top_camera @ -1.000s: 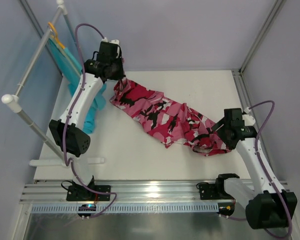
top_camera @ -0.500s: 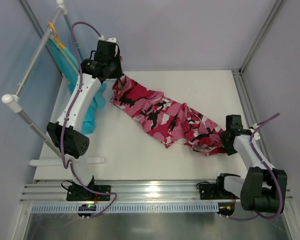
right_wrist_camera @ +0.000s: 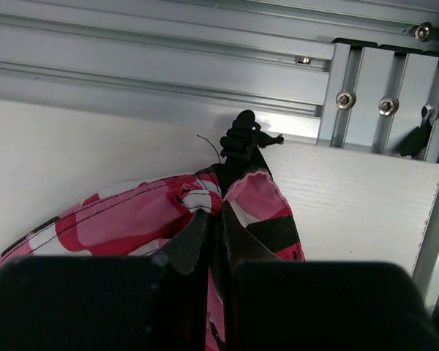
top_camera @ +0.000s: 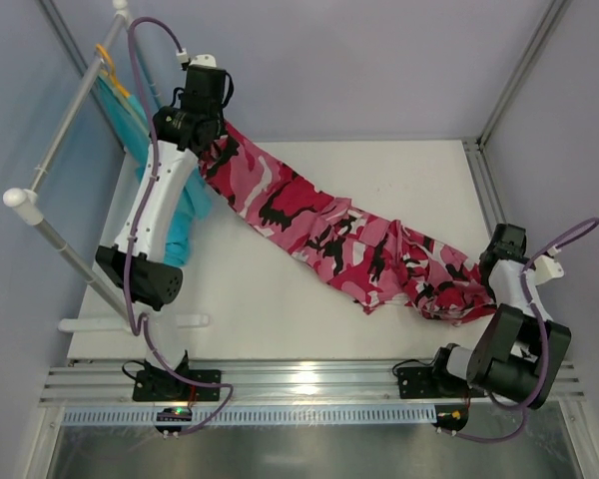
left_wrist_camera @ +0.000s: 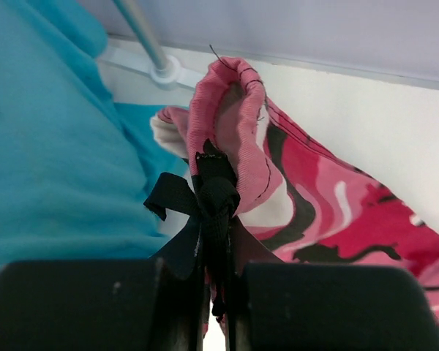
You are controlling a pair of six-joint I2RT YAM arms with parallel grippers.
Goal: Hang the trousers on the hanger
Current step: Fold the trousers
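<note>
The pink camouflage trousers (top_camera: 319,225) stretch diagonally across the white table (top_camera: 399,180), from the back left to the near right. At the back left, my left gripper (top_camera: 208,135) holds one end raised, shut on a black strap at the cloth's edge (left_wrist_camera: 218,256). Near the table's right front corner, my right gripper (top_camera: 494,274) is shut on the other end. There its fingers pinch the hem beside a black loop (right_wrist_camera: 218,227). The trousers (right_wrist_camera: 117,219) bunch up just behind that grip. The hanger is in view.
A white tube rack (top_camera: 75,105) stands along the left side. From it hangs a teal garment (top_camera: 180,215) on an orange hanger (top_camera: 108,62), close by my left gripper; the teal garment (left_wrist_camera: 51,146) shows again in the left wrist view. An aluminium rail (right_wrist_camera: 168,66) runs along the table's near edge.
My right gripper has shut on the trousers' end and pulled it right and nearer. My left gripper has lifted its end further back. The trousers are now drawn out long.
</note>
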